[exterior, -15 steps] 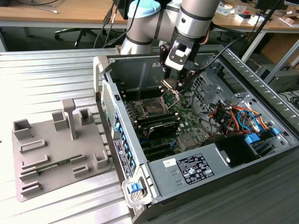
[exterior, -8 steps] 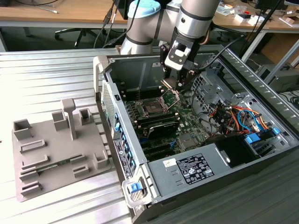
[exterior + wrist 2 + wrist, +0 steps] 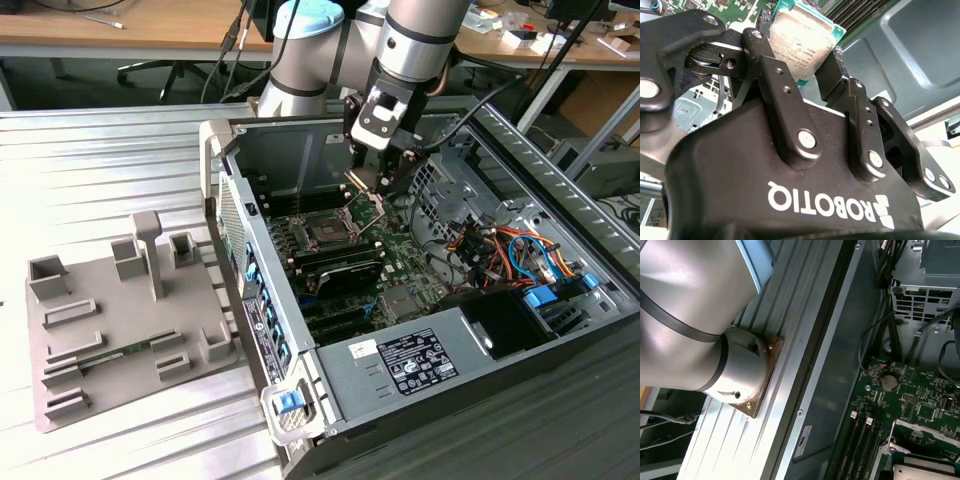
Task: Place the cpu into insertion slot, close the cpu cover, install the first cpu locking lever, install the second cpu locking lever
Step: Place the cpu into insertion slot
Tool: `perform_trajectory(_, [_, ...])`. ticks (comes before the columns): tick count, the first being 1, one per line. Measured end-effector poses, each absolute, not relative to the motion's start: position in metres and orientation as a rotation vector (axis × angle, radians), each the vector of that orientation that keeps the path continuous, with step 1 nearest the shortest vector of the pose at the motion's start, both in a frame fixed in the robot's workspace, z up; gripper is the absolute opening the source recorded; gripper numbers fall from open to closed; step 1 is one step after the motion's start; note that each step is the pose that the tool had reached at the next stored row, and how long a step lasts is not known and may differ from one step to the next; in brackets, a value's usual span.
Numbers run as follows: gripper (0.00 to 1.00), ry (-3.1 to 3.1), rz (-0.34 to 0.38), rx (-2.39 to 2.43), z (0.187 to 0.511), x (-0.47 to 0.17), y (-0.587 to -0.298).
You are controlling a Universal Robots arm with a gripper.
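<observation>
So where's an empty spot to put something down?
The ribbed table is bare beyond the grey fixture tray, toward the desks, and on the tray's near side. Inside the computer case it is crowded: cables, circuit board, and the gripper holding the cpu.

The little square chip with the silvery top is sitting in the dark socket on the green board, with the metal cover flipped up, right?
Not quite. The small flat square chip with the silvery-grey metal top is not in the dark square socket; the second wrist view shows it pinched in the black gripper. The silvery metal cover frame does stand flipped up.
</observation>
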State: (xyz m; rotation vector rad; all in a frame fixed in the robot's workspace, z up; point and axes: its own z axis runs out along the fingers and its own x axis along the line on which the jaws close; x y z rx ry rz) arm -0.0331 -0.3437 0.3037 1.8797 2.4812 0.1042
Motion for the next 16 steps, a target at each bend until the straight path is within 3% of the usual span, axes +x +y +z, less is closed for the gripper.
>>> perform_trajectory(16, [0.55,2.434,0.103,1.937,0.3035,-0.0331,-0.3437])
